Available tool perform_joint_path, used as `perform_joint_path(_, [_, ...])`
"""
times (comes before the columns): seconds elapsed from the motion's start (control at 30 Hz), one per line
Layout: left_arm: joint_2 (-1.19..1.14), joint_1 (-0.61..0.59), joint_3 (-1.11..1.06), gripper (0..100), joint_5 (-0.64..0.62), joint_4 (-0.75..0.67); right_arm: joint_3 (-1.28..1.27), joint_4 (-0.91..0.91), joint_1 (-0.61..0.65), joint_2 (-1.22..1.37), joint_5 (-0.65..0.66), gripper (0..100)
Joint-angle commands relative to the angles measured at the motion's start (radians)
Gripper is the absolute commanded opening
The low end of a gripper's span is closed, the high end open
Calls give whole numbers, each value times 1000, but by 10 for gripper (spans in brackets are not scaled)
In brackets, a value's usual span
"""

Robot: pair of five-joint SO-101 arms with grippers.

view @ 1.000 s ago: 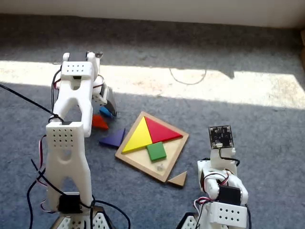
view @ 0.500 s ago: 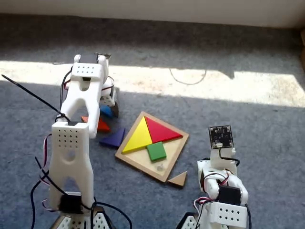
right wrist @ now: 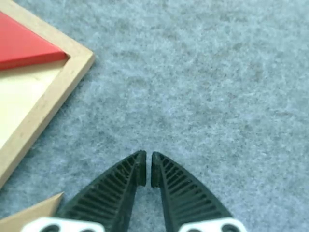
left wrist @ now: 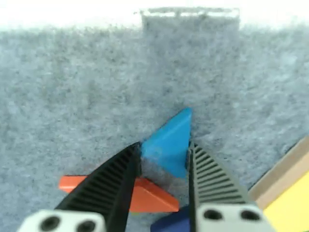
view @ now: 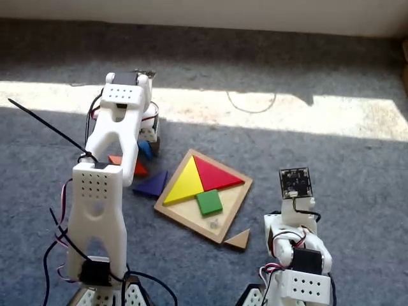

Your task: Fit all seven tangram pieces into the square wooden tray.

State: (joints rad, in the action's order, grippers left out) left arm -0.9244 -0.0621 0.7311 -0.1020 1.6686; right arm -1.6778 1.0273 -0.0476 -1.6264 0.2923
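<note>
High view is showing the square wooden tray lying cornerwise on the grey carpet. Three pieces are sitting inside it. The large yellow triangle is filling the nine o'clock part, the large red triangle is lying at about one o'clock and touching the yellow one, and the green square is resting just toward six o'clock of where they meet.

Outside the tray, the dark purple flat piece is lying just beside the rim at nine o'clock. The orange triangle is lying beyond it at about ten o'clock. The plain wooden triangle is lying close beside the tray's five o'clock corner.

I am holding my left pincer at ten o'clock of the tray, and I am pinching the small light-blue triangle there. In the left wrist view my left pincer is pressing one ribbed black finger against each side of that triangle, with the orange triangle lying on the carpet close by.

My right pincer is hanging over bare carpet at about three o'clock of the tray. Its fingers are pressed together and gripping nothing, with the tray's wooden rim well apart from them.
</note>
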Motion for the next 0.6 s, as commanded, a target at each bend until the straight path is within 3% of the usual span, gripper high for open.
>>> perform_joint_path(0.0, [18,2,8,65,132,-29,-22,-12,-12,-12,12,34])
perform_joint_path(0.3, [35,2,71,42,296,32,-22,-12,-12,-12,12,34])
perform_joint_path(0.57, [240,4,38,41,385,83,-22,-12,-12,-12,12,34])
